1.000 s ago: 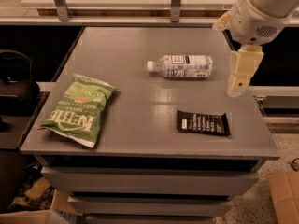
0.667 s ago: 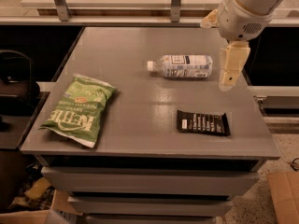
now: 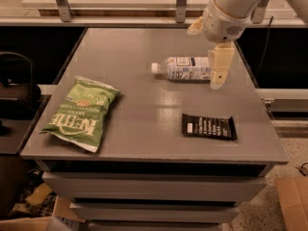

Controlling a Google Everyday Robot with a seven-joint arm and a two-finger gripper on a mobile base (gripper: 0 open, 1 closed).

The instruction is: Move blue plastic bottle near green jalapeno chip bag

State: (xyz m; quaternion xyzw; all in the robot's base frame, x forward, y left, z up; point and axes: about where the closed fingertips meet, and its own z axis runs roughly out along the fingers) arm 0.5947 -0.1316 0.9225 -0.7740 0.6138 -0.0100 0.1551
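I am swinging my claw [image 3: 219, 73] leftward across the upper right of the frame. A second ago it was hanging off to the right of the blue plastic bottle [image 3: 183, 68]; now it is covering the bottle's base end in the picture. Whether it is touching the bottle, I cannot tell; it is spread wide open. The bottle itself is lying where it was, on its side in the upper middle of the grey table [image 3: 130, 52], with its white cap [image 3: 155, 68] pointing left. So I am judging that I am closing in for the grasp and that the carrying is not yet begun.

The bottle is looking clear, smooth and round, so I am expecting it to roll if I nudge it sideways. The green jalapeno chip bag [image 3: 82, 113] is resting well apart at the lower left, crinkled, puffy and glossy. A flat black wrapper [image 3: 209, 126] is lying at the lower right, below my claw. The tabletop is showing a dull sheen, looking hard and slick
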